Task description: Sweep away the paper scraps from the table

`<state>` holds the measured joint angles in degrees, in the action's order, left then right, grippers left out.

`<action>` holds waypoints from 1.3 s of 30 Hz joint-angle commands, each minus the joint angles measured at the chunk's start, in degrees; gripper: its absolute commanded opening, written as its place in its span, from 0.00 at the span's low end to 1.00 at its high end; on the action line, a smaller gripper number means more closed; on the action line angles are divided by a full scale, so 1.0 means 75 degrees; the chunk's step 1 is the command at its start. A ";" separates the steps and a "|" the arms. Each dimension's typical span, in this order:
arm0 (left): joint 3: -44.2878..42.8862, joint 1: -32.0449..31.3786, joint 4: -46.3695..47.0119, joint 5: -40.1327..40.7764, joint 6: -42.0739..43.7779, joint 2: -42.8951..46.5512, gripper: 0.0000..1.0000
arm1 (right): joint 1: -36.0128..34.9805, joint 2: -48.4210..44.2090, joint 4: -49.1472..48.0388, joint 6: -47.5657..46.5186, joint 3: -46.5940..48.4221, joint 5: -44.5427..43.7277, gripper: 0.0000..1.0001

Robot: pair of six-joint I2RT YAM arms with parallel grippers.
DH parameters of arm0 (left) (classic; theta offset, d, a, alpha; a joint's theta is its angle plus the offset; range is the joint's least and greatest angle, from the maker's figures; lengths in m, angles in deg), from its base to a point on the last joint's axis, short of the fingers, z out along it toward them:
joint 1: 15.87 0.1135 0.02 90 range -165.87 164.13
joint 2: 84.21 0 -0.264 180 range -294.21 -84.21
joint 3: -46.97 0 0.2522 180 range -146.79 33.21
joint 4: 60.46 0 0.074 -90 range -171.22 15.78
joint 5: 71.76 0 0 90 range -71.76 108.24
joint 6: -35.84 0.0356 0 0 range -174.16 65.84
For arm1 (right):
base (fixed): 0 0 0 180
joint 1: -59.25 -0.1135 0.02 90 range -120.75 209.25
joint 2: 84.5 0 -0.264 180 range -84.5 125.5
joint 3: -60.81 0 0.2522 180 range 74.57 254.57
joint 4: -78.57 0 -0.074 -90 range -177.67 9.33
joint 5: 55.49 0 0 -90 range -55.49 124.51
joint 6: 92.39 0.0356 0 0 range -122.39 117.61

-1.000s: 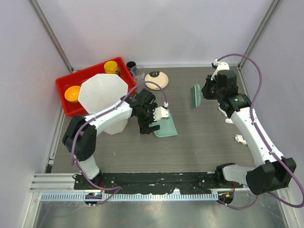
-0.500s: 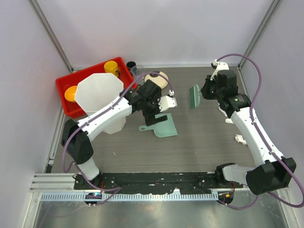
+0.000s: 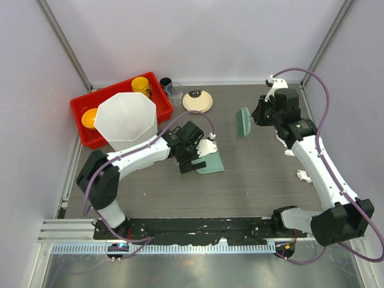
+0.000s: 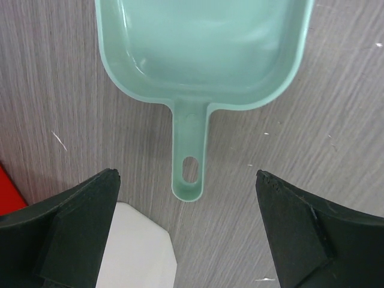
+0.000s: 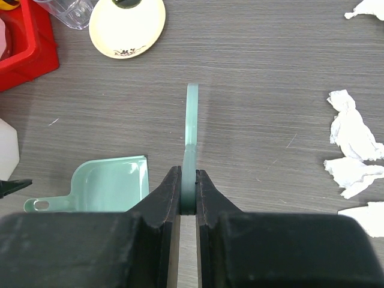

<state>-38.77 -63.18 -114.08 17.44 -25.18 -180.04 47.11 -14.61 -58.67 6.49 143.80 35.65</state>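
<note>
A mint-green dustpan (image 3: 211, 162) lies flat on the table (image 3: 258, 186), its handle (image 4: 191, 150) pointing toward my left gripper. My left gripper (image 3: 188, 163) is open and empty; the handle's end lies between its fingers (image 4: 72, 234), untouched. My right gripper (image 3: 257, 116) is shut on a flat mint-green sweeper (image 5: 191, 120), held on edge above the table. The paper scraps (image 5: 354, 132) lie to the right of the sweeper, and one more scrap (image 5: 366, 7) lies farther off. One scrap (image 3: 304, 176) shows beside the right arm in the top view.
A white octagonal bin (image 3: 126, 120) stands left of the dustpan, against a red tray (image 3: 81, 107) holding yellow cups (image 3: 141, 84). A cream plate (image 3: 197, 100), a clear glass (image 3: 174, 92) and a dark cup (image 3: 165, 81) stand at the back. Pale walls enclose the table.
My left gripper rose off the dustpan handle toward the back, then came down again over the handle's end, open. The dustpan stayed put. The right arm barely moved.
</note>
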 commanded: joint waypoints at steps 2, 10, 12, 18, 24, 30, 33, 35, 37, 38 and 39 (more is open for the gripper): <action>0.0247 0.0073 0.0908 0.0399 0.0039 -0.0195 1.00 | 0.0037 -0.0225 -0.0233 -0.0130 0.0214 0.0128 0.01; 0.0270 0.0191 0.0417 -0.0488 0.0063 -0.0313 0.98 | 0.0037 -0.0236 -0.0233 -0.0142 0.0203 0.0175 0.01; 0.0282 0.0191 0.0287 -0.0795 0.0016 -0.0266 0.97 | 0.0037 -0.0236 -0.0233 -0.0142 0.0214 0.0175 0.01; 0.0376 0.0191 0.0053 -0.0889 -0.0112 -0.0312 0.95 | 0.0037 -0.0236 -0.0233 -0.0130 0.0215 0.0222 0.01; 0.0317 0.0191 -0.0123 -0.1112 -0.0230 -0.0265 0.95 | 0.0037 -0.0201 -0.0233 -0.0130 0.0191 0.0257 0.01; 0.0200 0.0191 0.0051 -0.0949 -0.0136 -0.0219 0.93 | 0.0037 -0.0201 -0.0257 -0.0118 0.0168 0.0292 0.01; -0.0022 0.0191 0.0391 -0.0376 -0.0054 -0.0125 0.94 | 0.0037 -0.0201 -0.0280 -0.0130 0.0144 0.0292 0.01; -0.0175 0.0191 0.0474 0.0291 0.0039 -0.0195 0.95 | 0.0037 -0.0178 -0.0291 -0.0118 0.0133 0.0316 0.01; -0.0514 0.0191 0.0206 0.0609 0.0075 -0.0580 0.96 | 0.0048 -0.0178 -0.0291 -0.0107 0.0132 0.0316 0.01; -0.0608 0.0202 0.0100 0.0749 0.0051 -0.0733 0.96 | 0.0037 -0.0189 -0.0280 -0.0130 0.0121 0.0316 0.01; -0.0760 0.0226 -0.0168 0.0693 0.0040 -0.0873 0.96 | 0.0048 -0.0201 -0.0291 -0.0130 0.0132 0.0316 0.01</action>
<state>-39.32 -61.87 -113.88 17.50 -25.23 -183.60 47.11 -14.61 -58.67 6.30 143.80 37.32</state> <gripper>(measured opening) 0.957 0.149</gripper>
